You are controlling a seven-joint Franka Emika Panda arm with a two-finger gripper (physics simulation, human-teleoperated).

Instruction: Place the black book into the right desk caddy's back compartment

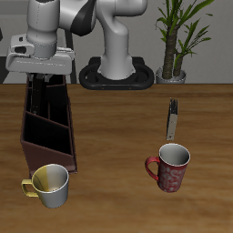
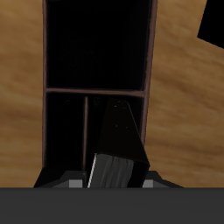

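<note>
The right desk caddy, a long maroon-brown box tray with a black inside, lies lengthwise from the table's back toward its front edge. My gripper hangs over the caddy's far end, shut on the black book, which is held upright with its lower end down at the caddy's rear part. In the wrist view the black book sits between my gripper's jaws. It points down over a partitioned section of the caddy. I cannot tell whether the book touches the caddy's floor.
A yellow-handled mug stands just in front of the caddy's near end. A red mug stands apart near the front edge. A thin grey upright slab stands behind it. A potted plant and the robot's base are at the back.
</note>
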